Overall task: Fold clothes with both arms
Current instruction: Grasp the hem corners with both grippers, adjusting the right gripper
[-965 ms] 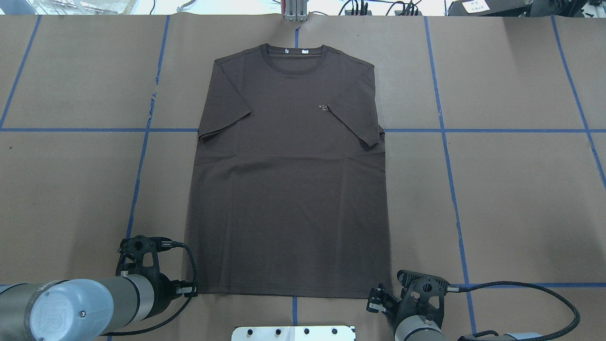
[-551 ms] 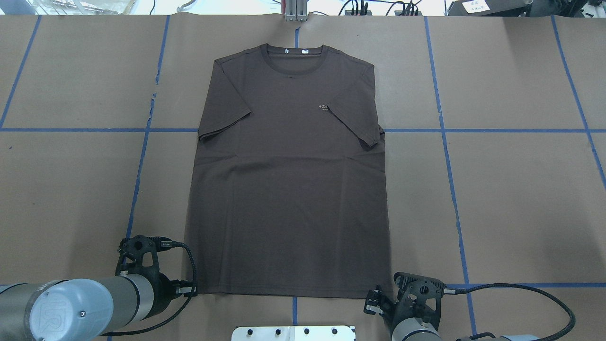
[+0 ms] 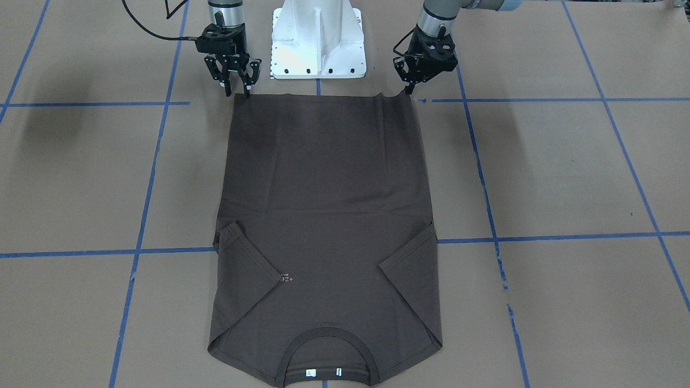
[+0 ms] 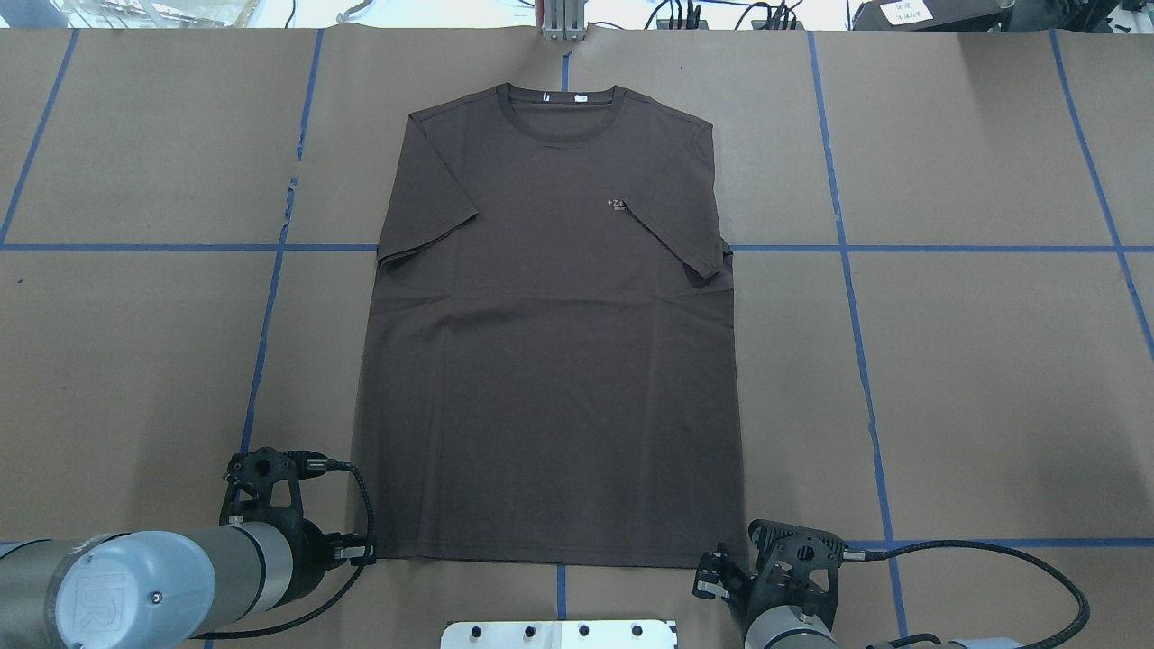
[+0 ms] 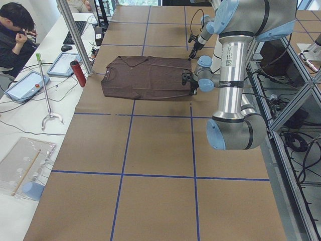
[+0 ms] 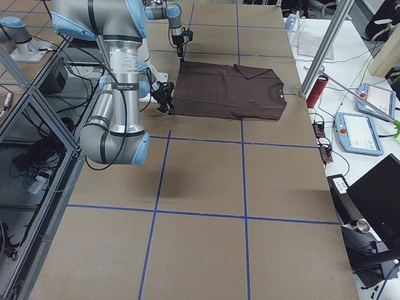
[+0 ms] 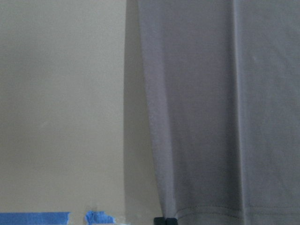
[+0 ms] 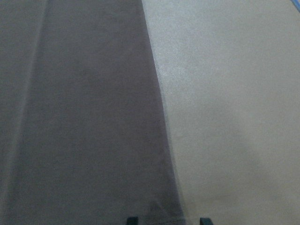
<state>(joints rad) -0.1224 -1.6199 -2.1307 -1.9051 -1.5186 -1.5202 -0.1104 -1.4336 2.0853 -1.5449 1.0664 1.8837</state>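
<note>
**Both pincers at the hem corners, shirt flat on the surface**

The shirt (image 4: 550, 342) lies face up, spread flat in the middle of the brown surface (image 4: 992, 361). Its collar (image 4: 561, 113) points away from the robot, and the hem lies nearest the white base (image 3: 318, 37). Both sleeves are folded in across the chest. The one on the robot's right laps over the edge of the lettering (image 4: 617, 205).

Down at the hem, the left pincer (image 3: 408, 89) sits on its corner, jaws pressed together on the cloth. The hem puckers up a little just beside it.

The right pincer (image 3: 236, 92) stands at the other corner, jaws spread. Its wrist view shows the fingertips (image 8: 132, 220) straddling the shirt's side edge, one over cloth, one over bare surface. Whether they touch down, I cannot tell.

Blue tape (image 4: 902, 248) crosses the surface in a grid.
</note>
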